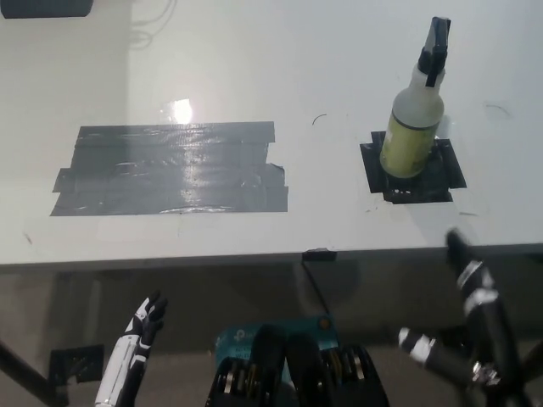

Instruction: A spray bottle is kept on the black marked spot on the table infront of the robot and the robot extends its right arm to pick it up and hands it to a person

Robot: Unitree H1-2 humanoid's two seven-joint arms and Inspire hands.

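Observation:
A spray bottle [413, 119] with a pale yellowish body and a black trigger head stands upright on a small square of black tape [414, 170] at the right of the white table [322, 220]. My black right hand [467, 297] is held above the table's front edge, straight in front of the bottle, fingers apart and holding nothing. Low at the left, my white left hand [136, 348] rests under the table edge, also with fingers apart and empty.
A large patch of grey tape strips [170, 170] covers the left middle of the table. A dark object [47, 7] sits at the far left corner, with a cable [153, 21] beside it. The table's front edge [254, 259] runs across the picture.

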